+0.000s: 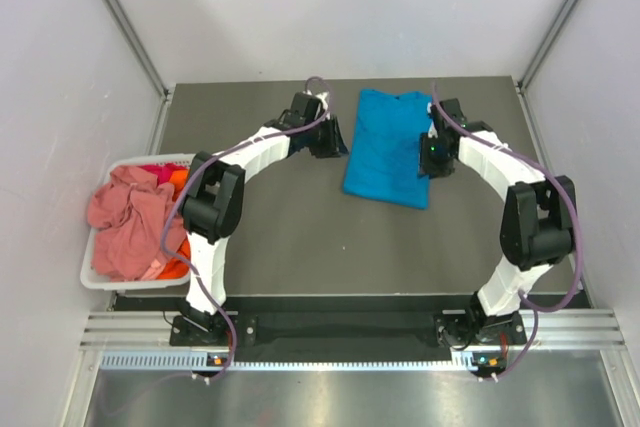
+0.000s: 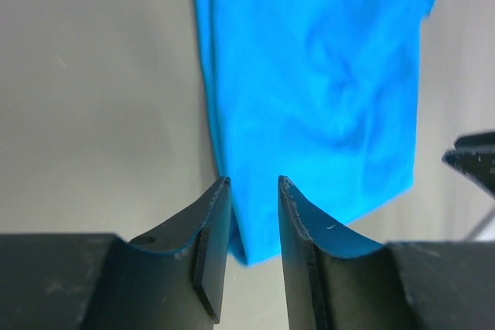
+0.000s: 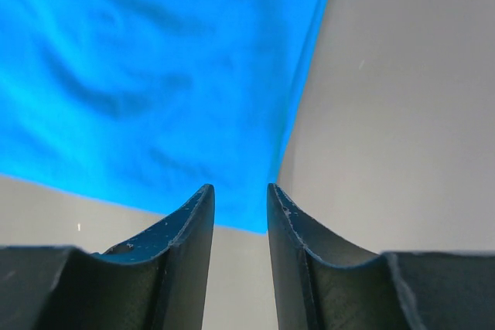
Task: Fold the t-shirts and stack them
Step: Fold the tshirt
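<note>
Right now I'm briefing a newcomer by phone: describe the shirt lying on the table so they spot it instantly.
On the dark table, look at the far half. The blue shirt lies flat there, folded narrow; the other shirts, pink and orange, sit crumpled in the white basket.

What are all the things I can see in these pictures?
bright turquoise-blue cloth t-shirt: one, blue, folded into a long strip, far middle of the table.
crumpled salmon-pink cloth: count unclear, pink, heaped on the basket.
orange cloth and red cloth: count unclear, peeking from under the pink.
white slatted plastic basket: one, white, table's left edge.
dark grey table: one, grey, under everything.
left gripper: one, black, open, over the blue shirt's edge.
right gripper: one, black, open, over the opposite edge.
</note>
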### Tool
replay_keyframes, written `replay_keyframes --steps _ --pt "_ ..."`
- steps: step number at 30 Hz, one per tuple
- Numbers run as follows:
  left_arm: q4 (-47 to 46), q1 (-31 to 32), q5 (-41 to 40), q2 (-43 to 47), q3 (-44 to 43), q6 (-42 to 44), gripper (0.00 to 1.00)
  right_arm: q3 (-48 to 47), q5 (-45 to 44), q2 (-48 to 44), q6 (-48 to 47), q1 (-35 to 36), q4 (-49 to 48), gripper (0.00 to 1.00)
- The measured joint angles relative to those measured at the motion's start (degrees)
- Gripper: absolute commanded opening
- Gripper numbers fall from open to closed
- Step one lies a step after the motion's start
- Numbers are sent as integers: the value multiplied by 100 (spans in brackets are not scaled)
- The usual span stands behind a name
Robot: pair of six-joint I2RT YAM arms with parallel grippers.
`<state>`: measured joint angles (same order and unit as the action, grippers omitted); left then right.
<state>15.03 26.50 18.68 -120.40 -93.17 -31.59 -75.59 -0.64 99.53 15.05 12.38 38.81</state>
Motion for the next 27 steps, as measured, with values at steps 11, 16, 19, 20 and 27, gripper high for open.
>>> replay_keyframes --steps 11,16,19,20,27 --pt "50 142 372 94 726 282 34 1108 584 -188 70 -94 -306 34" --pt "-142 155 634 94 984 264 26 1307 595 -197 103 -94 -435 30" --pt "-205 164 750 94 1176 192 7 1445 586 -208 107 -96 -557 25" --pt "-238 175 774 94 1237 160 1 1488 584 -216 107 -96 -608 22" --pt "-662 328 844 131 1676 -50 0 1825 367 -435 186 -122 -800 0"
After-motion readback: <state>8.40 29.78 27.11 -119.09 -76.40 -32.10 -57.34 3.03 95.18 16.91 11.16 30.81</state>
